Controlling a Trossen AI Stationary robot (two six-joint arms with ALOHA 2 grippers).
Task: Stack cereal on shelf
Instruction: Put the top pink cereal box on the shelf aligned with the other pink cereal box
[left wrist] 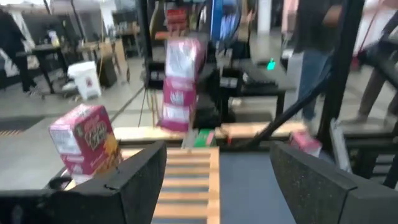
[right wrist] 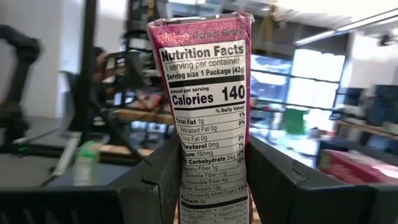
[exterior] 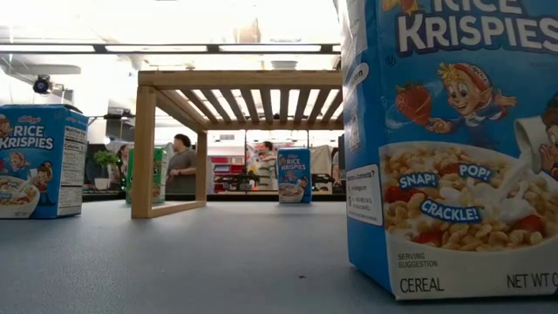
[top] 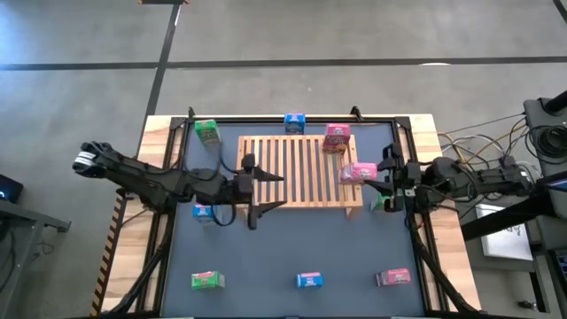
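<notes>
The shelf [top: 301, 173], a light slatted wooden rack, stands mid-table. My right gripper [top: 361, 177] is at its right end, shut on a pink cereal box [right wrist: 208, 93]. Another pink box [top: 337, 139] stands on the shelf's far right corner. My left gripper [top: 268, 191] hovers open over the shelf's left end, fingers level and nothing between them. Loose on the table are blue boxes [top: 294, 122] [top: 308, 280] [top: 203, 211], green boxes [top: 206, 132] [top: 207, 280] and a pink box [top: 392, 277]. My right gripper pinches the pink box's lower half [right wrist: 189, 174] between its two fingers, one on each broad face, with the narrow nutrition panel toward the wrist. The fingers come in about level from the table's right side. The box stands upright; whether its bottom touches the slats I cannot tell.
A small green box [top: 376, 202] lies under my right arm by the shelf's near right corner. A black frame [top: 266, 119] edges the table. The big blue box [exterior: 453, 139] stands right at the low camera. People [exterior: 181, 161] stand in the room behind.
</notes>
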